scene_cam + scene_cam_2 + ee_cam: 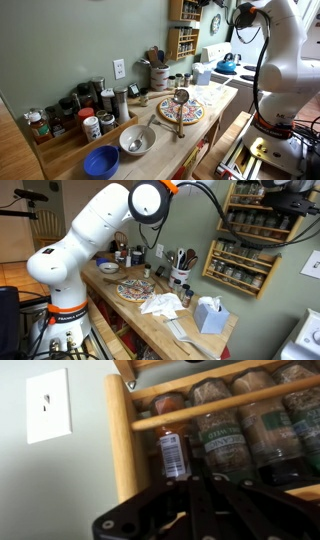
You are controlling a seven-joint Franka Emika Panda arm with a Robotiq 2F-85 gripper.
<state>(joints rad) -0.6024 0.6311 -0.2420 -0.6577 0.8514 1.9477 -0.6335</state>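
In the wrist view my gripper (pixel 193 480) is at the bottom of the picture, its two dark fingers pressed together with nothing between them. Just beyond the fingertips is a wooden wall spice rack (pixel 122 430) with a row of jars. A small jar with a barcode label (pixel 172 455) is nearest, beside the rack's side post. A green-labelled jar (pixel 220 442) stands next to it. In both exterior views the arm reaches high, up towards this rack (pixel 183 35) (pixel 245 245). The gripper shows dimly in front of the upper rack (pixel 285 188).
A white switch plate (pixel 48 405) is on the wall beside the rack. The wooden counter below holds a patterned plate (pixel 185 112), a blue bowl (pixel 100 160), a white bowl (pixel 137 140), a utensil crock (pixel 158 73), spice jars and a tissue box (pixel 210 313).
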